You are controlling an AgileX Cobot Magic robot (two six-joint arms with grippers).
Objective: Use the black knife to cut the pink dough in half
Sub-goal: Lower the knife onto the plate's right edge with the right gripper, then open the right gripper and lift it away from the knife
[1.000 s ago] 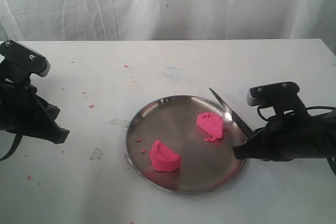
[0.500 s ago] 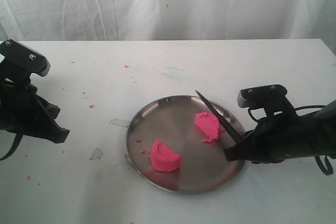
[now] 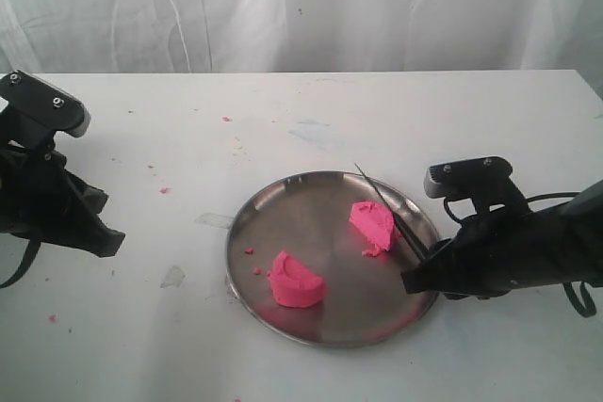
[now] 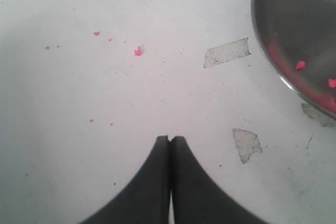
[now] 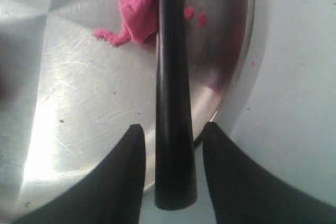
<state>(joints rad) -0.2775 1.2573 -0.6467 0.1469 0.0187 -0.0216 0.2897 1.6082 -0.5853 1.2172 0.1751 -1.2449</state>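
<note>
**Dough in two, knife lying loose at the right tool**

The pink dough [image 3: 375,225] sits on the steel plate [image 3: 229,249] as two half-moon lumps, so the cut looks done. One lump lies just ahead of the right tool [image 5: 174,128]. The other lump [image 3: 298,280] is farther off, across the plate towards the left tool's side. The dough looks soft and tacky, with a ragged edge and crumbs around it. It would likely squash or smear under a firm pinch, so it is best taken lightly by its broad sides.

The black knife [image 3: 388,211] looks stiff, slim and light, and its rounded handle is the place to hold it. That handle lies between the right tool's fingers with a gap on each side, so the tool has released it. The blade points away from the tool, just beside the nearer lump.

The left tool [image 4: 170,140] is clenched on nothing, over the table [image 3: 188,138] and well apart from the dough.
</note>
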